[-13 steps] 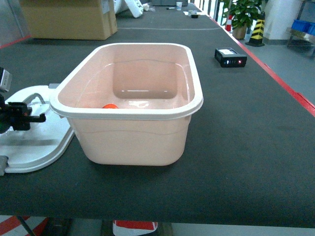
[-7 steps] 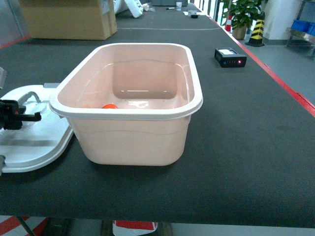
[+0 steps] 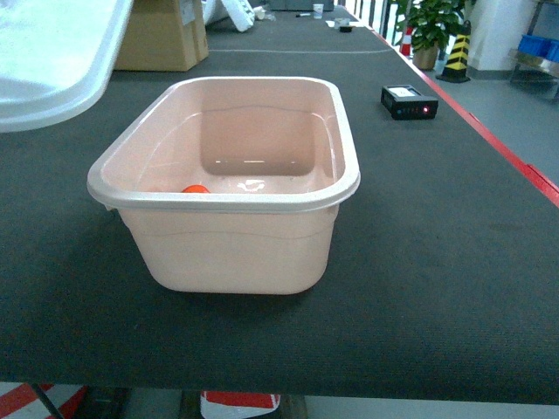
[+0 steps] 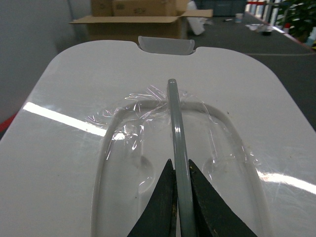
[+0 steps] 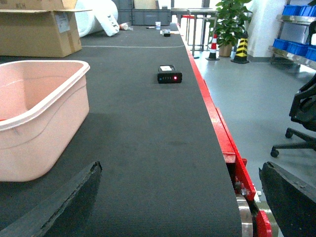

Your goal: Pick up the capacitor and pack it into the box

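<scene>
Capacitor (image 3: pixel 196 188): I see it as a small orange-red piece lying on the floor of the box, near the front-left corner, half hidden behind the near rim in my head view; nothing holds it.
Box (image 3: pixel 229 202): the pale pink tub stands upright and uncovered on the desk (image 3: pixel 419 262), about mid-frame; in my right wrist view only its right end (image 5: pixel 34 116) shows at the left edge.
Lid (image 4: pixel 74 148): white, off the box and raised off the desk; in my head view one corner (image 3: pixel 52 61) fills the top-left, above and to the left of the box, not touching it; clear film clings crumpled around the recess under the handle.
Left end effector (image 4: pixel 181 195): its two dark fingers are pressed together on the grey handle (image 4: pixel 175 128) of the lid, pinching the bar between them; the grey latch (image 4: pixel 166 45) sits at the lid's far edge.
Right end effector (image 5: pixel 180 207): spread wide, one dark finger at each lower corner of its wrist view, gripping nothing, low over bare desk to the right of the box.
Surroundings: a small black device (image 3: pixel 409 101) with a red light lies on the desk beyond and to the right of the box; a brown cardboard carton (image 3: pixel 159 35) sits at the far left; a potted plant (image 3: pixel 434 26) stands on the floor past the desk's red edge.
</scene>
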`<state>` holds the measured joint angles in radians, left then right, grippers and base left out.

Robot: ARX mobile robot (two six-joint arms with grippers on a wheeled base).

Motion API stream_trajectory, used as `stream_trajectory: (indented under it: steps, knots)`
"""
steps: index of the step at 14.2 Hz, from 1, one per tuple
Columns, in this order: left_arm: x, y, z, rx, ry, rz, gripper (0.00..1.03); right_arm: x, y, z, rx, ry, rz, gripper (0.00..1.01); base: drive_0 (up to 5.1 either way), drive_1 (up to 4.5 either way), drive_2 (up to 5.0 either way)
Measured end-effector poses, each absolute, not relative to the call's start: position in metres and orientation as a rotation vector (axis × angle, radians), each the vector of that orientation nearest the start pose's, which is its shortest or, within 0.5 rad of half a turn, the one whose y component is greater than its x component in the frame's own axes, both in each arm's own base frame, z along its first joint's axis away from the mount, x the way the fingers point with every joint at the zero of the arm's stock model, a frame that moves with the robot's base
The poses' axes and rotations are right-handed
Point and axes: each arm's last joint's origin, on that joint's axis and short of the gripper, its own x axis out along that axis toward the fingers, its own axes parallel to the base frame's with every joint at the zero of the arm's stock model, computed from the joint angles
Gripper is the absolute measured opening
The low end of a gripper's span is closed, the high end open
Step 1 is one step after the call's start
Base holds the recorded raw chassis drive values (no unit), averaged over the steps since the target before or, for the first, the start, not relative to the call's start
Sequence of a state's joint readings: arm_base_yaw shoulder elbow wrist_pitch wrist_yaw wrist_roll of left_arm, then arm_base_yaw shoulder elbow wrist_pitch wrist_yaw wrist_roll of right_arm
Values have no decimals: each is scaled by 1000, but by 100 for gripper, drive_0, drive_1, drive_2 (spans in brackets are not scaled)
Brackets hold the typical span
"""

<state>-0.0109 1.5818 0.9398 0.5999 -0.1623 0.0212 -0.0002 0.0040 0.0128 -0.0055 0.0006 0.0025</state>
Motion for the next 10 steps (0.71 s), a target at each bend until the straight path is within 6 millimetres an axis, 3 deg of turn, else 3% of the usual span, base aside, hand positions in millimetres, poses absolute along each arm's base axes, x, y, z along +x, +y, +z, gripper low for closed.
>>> stream_trajectory:
  steps: [4, 5, 7, 10]
  knots:
    - [350, -103, 249, -42, 130, 37, 2, 97, 0, 167, 2, -4, 0, 98, 0, 0, 0]
    - [359, -157, 252, -42, 127, -13, 2, 97, 0, 167, 2, -3, 0, 98, 0, 0, 0]
    - [368, -182, 244, -20, 150, -22, 2, 97, 0, 167, 2, -3, -1, 98, 0, 0, 0]
    - [385, -192, 228, 7, 193, 16, 2, 97, 0, 167, 2, -3, 0, 98, 0, 0, 0]
